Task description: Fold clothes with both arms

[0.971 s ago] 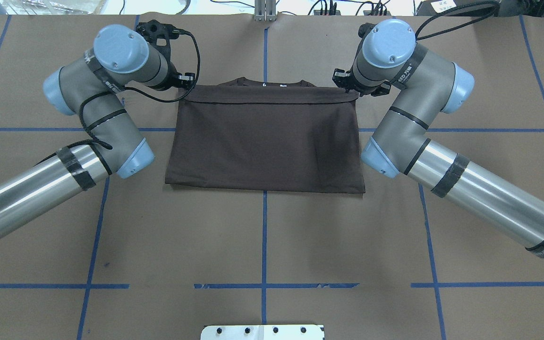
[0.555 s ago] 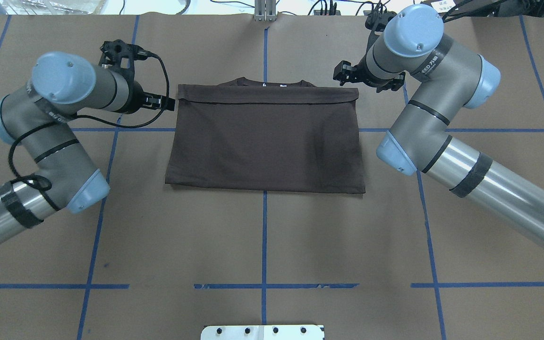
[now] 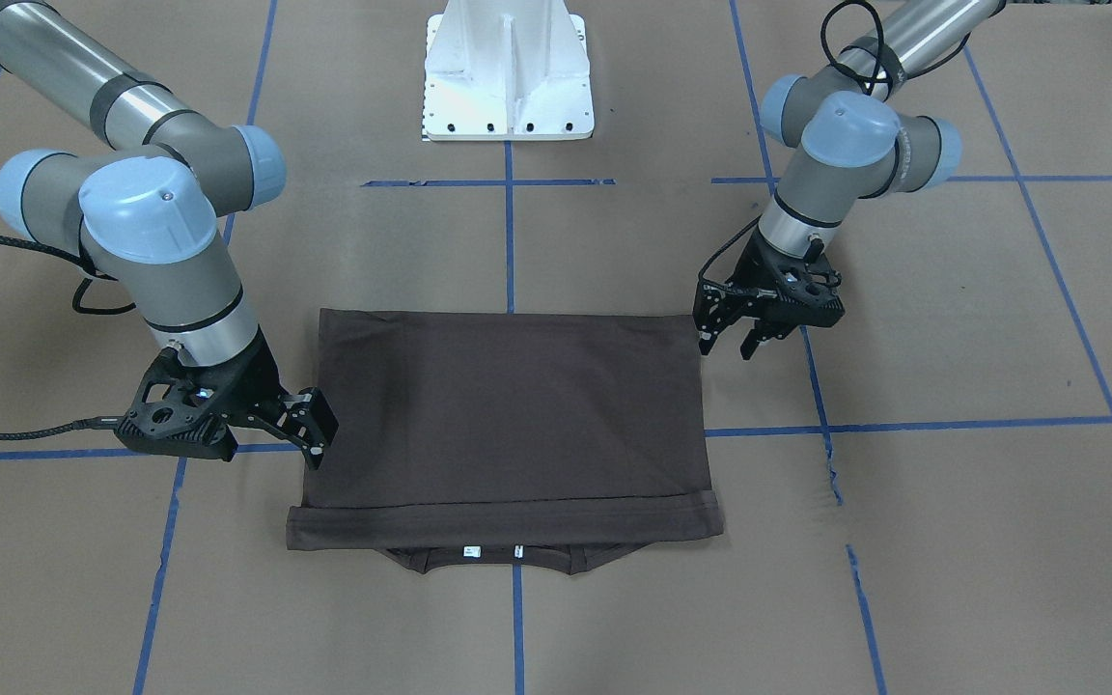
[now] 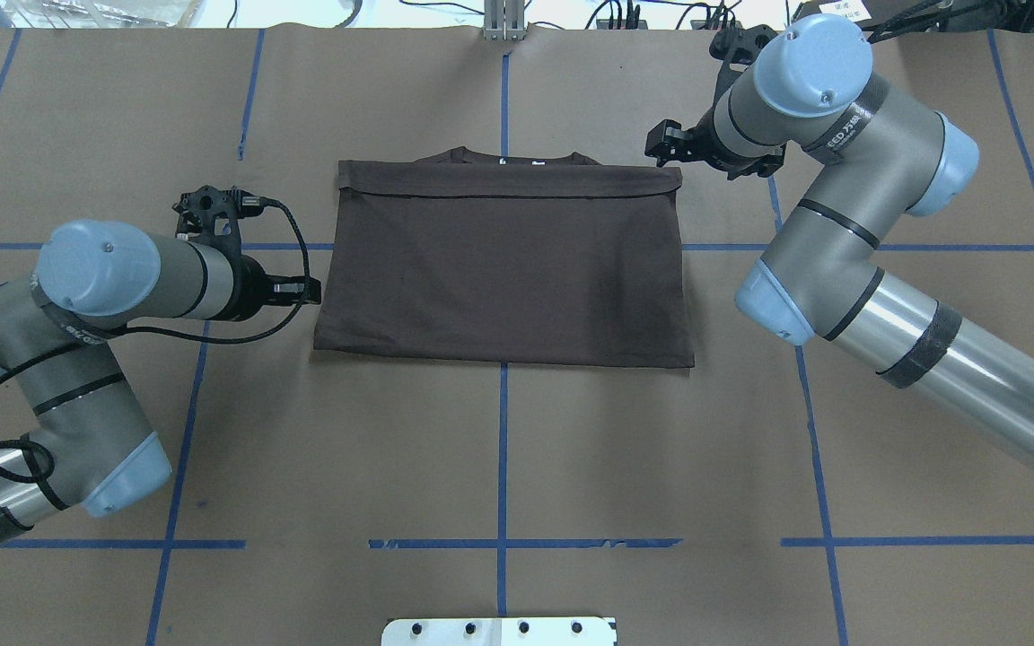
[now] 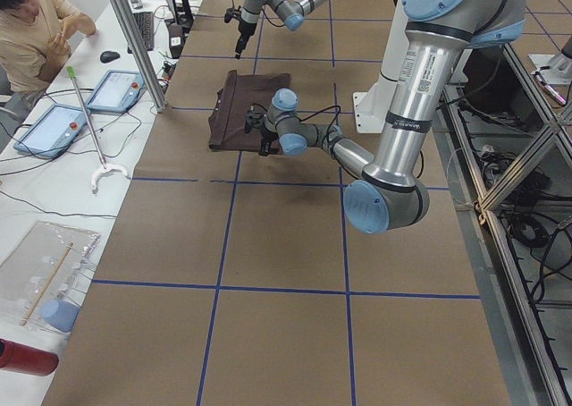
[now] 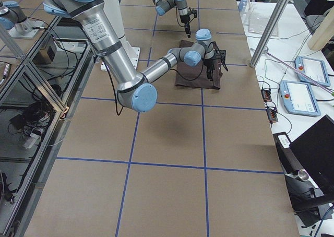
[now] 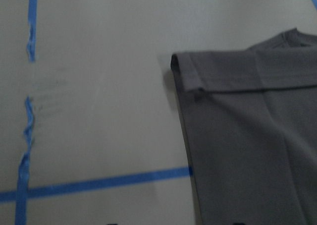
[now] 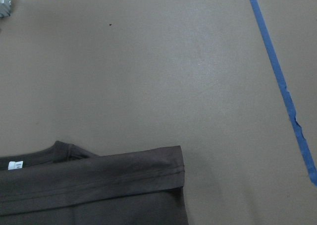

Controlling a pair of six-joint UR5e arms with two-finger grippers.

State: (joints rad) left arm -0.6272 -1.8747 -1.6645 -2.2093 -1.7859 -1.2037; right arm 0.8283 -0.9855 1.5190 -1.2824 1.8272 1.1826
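The left gripper (image 3: 727, 347) hangs with its two black fingers pointing down and set apart, holding nothing, just off the robot-side corner of the T-shirt (image 4: 503, 269) on the robot's left. The right gripper (image 3: 321, 434) also has its fingers spread and empty. In the overhead view it sits just beside the far corner on the robot's right, at the collar end, and whether it touches the cloth cannot be told. The dark brown shirt lies flat in the middle of the table, folded into a neat rectangle. A hemmed edge is laid across its far end, and the ribbed collar (image 3: 498, 558) peeks out beyond that edge. Two small white tags (image 3: 467, 551) show at the collar, their print too small to read. The left arm (image 4: 104, 278) bends back over the table's left half with a black cable looped round it. The right arm (image 4: 840, 144) reaches in from the right, and a black band (image 4: 847, 127) on it carries white lettering that cannot be made out. A white sticker (image 5: 414, 62) on the near arm in the left-side view is equally illegible. Brown paper (image 4: 499, 449) covers the table, marked off by blue tape lines (image 4: 502, 467), and the white bolted base (image 3: 508, 72) stands at the robot's edge.
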